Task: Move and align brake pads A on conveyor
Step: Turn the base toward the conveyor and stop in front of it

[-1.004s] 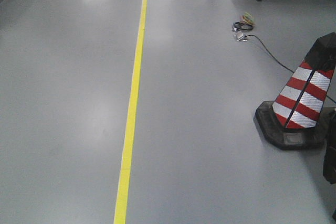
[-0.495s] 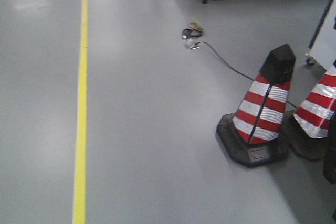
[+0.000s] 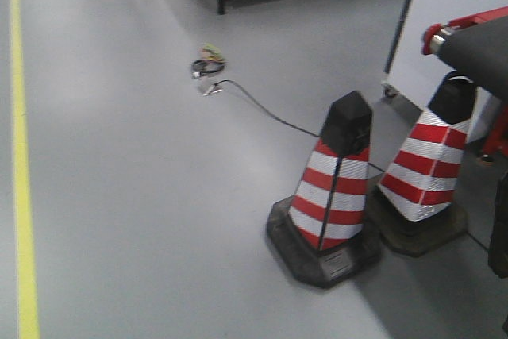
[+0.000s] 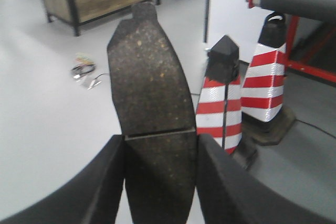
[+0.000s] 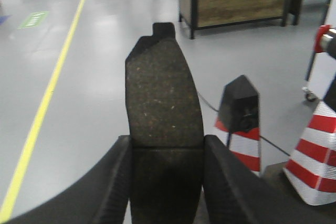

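Left claw (image 4: pixel 160 182) grips a brake pad (image 4: pixel 149 87) upright; right claw (image 5: pixel 165 182) clamps another brake pad (image 5: pixel 164 98); conveyor (image 3: pixel 480 45) beside cones (image 3: pixel 333 188).

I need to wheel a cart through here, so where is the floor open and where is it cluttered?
Open floor lies between the yellow line and the nearer cone, in front of the cable bundle. It is crowded at the right: two cones side by side, the farther cone under the conveyor end, with a cable trailing across to them.

Two brake pads (image 4: pixel 151 114) (image 5: pixel 164 108) upright, clamped; conveyor (image 3: pixel 484 49) at right.
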Controlling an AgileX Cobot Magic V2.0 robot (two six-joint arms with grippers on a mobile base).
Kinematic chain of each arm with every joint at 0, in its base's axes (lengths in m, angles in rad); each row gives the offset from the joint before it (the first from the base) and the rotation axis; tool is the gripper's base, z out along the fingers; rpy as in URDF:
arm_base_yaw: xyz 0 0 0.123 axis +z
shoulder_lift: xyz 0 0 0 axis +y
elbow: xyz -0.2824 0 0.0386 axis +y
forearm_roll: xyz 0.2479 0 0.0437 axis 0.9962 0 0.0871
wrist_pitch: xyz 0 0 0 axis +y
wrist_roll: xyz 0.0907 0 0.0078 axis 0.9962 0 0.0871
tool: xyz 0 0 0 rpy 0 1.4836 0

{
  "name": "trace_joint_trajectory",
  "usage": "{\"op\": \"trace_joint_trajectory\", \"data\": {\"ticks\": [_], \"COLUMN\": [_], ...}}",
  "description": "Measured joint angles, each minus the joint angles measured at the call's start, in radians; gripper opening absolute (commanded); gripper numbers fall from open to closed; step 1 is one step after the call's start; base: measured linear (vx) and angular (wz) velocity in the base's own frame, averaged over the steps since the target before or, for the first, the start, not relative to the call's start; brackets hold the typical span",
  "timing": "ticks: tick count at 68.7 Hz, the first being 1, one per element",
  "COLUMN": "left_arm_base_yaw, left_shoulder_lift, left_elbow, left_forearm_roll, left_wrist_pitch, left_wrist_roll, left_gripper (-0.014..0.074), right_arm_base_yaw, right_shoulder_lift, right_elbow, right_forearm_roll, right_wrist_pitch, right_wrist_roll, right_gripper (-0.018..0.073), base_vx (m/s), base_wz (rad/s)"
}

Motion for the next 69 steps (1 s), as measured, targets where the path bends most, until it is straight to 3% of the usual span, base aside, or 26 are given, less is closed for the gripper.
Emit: {"op": "trace_joint_trajectory", "data": {"ticks": [69], "left_arm_base_yaw": [0.0], "left_shoulder_lift": [0.0], "left_elbow": [0.0], "left_forearm_roll": [0.0], "left_wrist_pitch": [0.0], "left_wrist_roll": [0.0], "left_gripper": [0.0039], "right_arm_base_yaw": [0.0], "right_shoulder_lift": [0.0], "right_elbow": [0.0], "right_forearm_roll": [0.0], "right_wrist_pitch": [0.0], "right_wrist_roll": [0.0], "right_gripper": [-0.0004], "base_vx": [0.33], "base_wz": [-0.75]}}
